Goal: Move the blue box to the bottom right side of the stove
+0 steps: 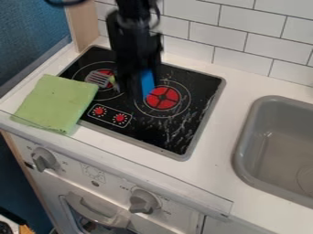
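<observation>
Hanging toward twelve o'clock from the stove's (pixel 166 127) middle, the gripper (pixel 136 89) has its jaws right by the blue box (pixel 147 84); pinching it or not, I can't tell. At nine, a green cloth (pixel 55 103) overlaps the white surface (pixel 215 153); wall tiles (pixel 223 34) at one, grey sink (pixel 241 151) at four.

Box (pixel 147 84) is done in blue, stove (pixel 187 79) in blk w/ white specks & thin pale rings; red burner (pixel 163 98) is crossed in blk. Lt green is seen on cloth (pixel 56 101), white on bench (pixel 220 119), grey on sink (pixel 245 132). White tiles (pixel 238 29) are split by dk lines.
</observation>
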{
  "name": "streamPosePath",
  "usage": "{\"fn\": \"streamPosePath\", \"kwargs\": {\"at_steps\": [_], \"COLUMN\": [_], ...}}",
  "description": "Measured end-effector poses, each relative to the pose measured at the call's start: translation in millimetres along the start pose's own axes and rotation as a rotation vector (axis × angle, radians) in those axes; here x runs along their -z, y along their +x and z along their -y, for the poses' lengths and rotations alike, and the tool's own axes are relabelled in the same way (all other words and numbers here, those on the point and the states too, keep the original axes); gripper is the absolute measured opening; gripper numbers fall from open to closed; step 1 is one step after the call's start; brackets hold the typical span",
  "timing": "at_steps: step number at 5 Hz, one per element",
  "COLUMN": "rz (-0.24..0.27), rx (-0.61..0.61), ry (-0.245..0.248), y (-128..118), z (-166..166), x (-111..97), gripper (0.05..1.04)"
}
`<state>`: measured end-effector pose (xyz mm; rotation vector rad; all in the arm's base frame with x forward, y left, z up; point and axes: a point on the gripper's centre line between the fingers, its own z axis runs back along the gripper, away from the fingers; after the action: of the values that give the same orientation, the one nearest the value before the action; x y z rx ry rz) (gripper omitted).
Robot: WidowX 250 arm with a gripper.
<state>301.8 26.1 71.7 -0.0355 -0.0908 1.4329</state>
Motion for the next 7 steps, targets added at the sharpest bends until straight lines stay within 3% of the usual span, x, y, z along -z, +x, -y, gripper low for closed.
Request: {"fn": "streamPosePath", "kwargs": {"at_steps": [2,3,4,5,6,7], "rz": [0.089,0.068,0.045,0.055,0.041,0.014], "rx": [0.067,0.090,0.096,0.103,0.092,0.104], "ry": [0.036,0.036,0.042,0.077,0.095,0.116], "y": [-15.5,-18.6,-18.4,-16.0,-18.2,-18.5], "z": [-13.3,-10.7,-5.2,-7.0,-9.9,-15.1], "x": [35.7,42.4,44.6,43.2,40.7,34.1], "gripper": [0.615,0.615,0.687,0.917,0.987,0.990]}}
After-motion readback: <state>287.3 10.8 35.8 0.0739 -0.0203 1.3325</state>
